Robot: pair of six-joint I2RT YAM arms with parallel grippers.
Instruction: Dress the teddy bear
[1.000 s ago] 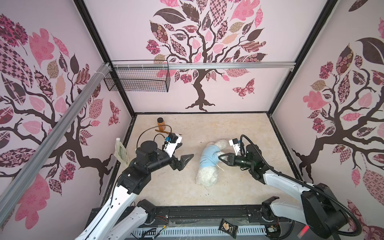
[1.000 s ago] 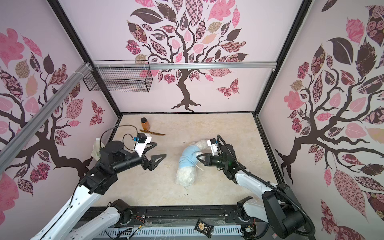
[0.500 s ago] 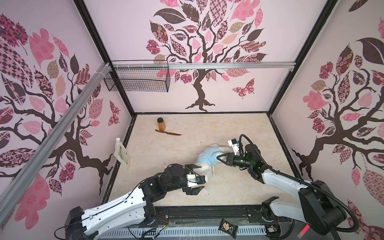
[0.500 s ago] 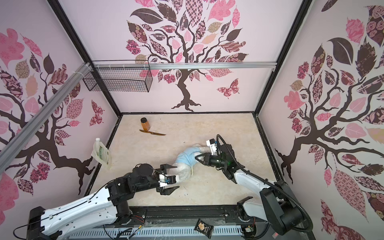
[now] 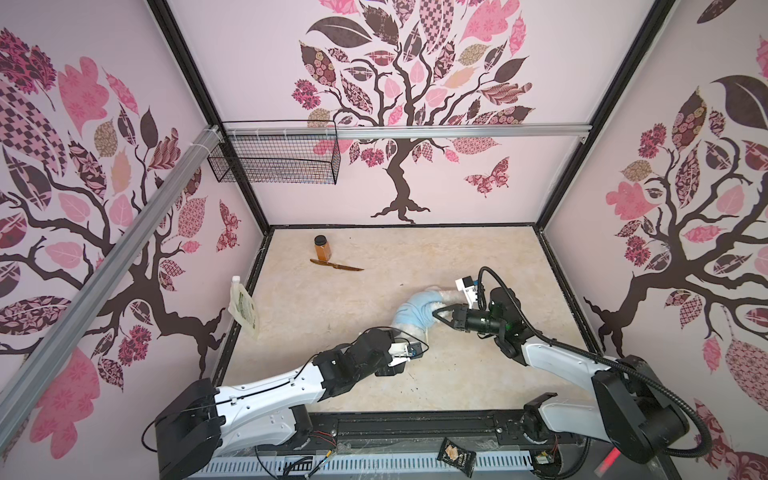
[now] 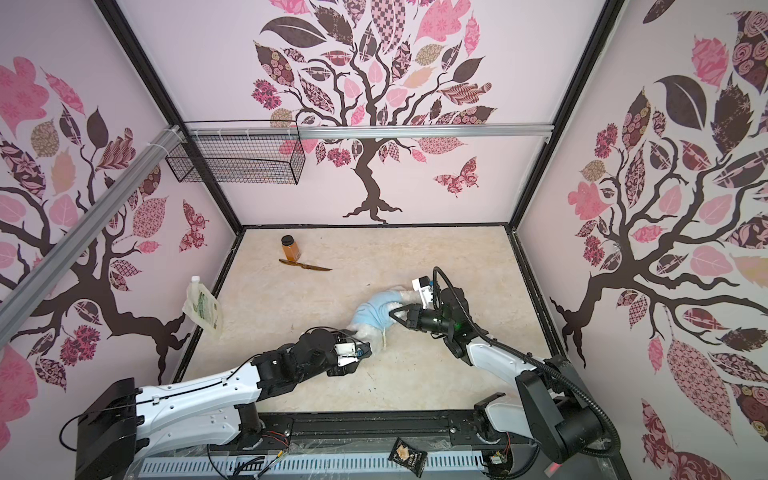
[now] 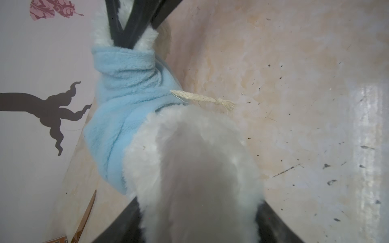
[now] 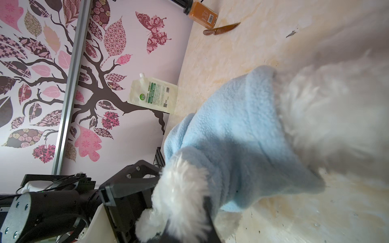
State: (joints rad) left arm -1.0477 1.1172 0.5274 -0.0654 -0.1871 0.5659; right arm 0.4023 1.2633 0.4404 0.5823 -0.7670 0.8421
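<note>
The teddy bear (image 6: 371,334) lies near the middle of the counter (image 5: 457,249), a bit toward its right edge, with the blue shirt (image 5: 415,309) bunched round its chest. The right claw (image 5: 438,314) is pressed together on a white paw poking out of a sleeve, and the left claw (image 7: 199,204) is closing around the bear's fluffy bottom end. I think the left should hold firm while the right tugs slowly, so the paw comes through and the shirt stays on.

Both top views high at the front, looking down on the whole table (image 5: 457,257), wrist views close on the teddy bear (image 7: 189,178), seemingly from opposite ends.
</note>
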